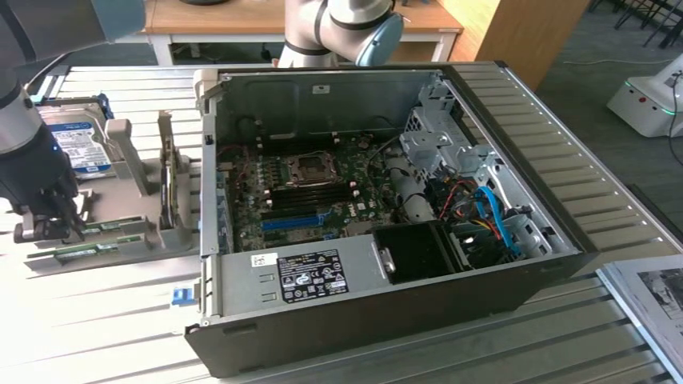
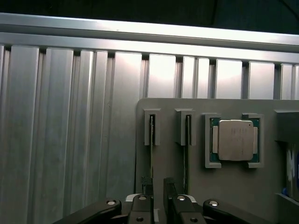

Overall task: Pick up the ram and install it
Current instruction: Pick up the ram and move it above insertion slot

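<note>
Two green ram sticks (image 1: 107, 226) lie side by side in a grey holder (image 1: 128, 240) at the exterior view's left, beside the open PC case. My gripper (image 1: 48, 228) hangs low over the holder, at the end of the sticks. In the wrist view each ram (image 2: 151, 149) shows edge-on as a thin dark line running from its grey clip toward the gripper (image 2: 158, 189). The two dark fingertips (image 2: 145, 186) stand a narrow gap apart with nothing held between them, and the nearer stick's edge ends right at one tip. The motherboard's black slots (image 1: 309, 190) lie empty inside the case.
The open computer case (image 1: 481, 264) fills the middle of the slatted metal table (image 1: 96, 320). A bright blue slot strip (image 1: 290, 223) lies below the black slots. On the holder sit a processor (image 2: 235, 140), a hard drive (image 1: 75, 144) and an upright expansion card (image 1: 168, 176).
</note>
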Tool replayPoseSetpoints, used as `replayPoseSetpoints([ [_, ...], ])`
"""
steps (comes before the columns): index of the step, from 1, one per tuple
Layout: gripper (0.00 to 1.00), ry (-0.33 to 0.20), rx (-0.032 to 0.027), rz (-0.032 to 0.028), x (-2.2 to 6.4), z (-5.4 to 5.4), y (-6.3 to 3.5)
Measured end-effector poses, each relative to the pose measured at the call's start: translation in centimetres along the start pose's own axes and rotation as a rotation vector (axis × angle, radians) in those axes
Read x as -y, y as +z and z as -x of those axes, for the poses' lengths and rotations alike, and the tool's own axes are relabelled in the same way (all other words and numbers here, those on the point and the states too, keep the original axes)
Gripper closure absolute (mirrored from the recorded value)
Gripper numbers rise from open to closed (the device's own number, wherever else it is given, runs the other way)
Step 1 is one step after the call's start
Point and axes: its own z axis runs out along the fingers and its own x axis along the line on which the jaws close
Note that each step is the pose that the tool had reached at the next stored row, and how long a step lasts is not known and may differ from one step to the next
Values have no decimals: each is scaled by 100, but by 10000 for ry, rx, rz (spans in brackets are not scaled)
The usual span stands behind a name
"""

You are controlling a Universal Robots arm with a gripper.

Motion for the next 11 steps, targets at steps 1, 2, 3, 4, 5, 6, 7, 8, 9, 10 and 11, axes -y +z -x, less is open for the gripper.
replayPoseSetpoints([
  [1,76,0,0,1,0,0,7],
  [2,76,0,0,1,1,-1,15],
  [3,76,0,-1,1,1,-1,22],
  [4,76,0,0,0,1,-1,30],
  [5,76,0,-1,1,1,-1,36],
  [6,76,0,-2,3,1,-1,36],
  [7,76,0,-2,3,1,-1,36],
  [8,76,0,-2,3,1,-1,36],
  [9,76,0,-1,2,1,-1,37],
  [10,76,0,-1,2,1,-1,37],
  [11,76,0,1,-1,4,-1,39],
])
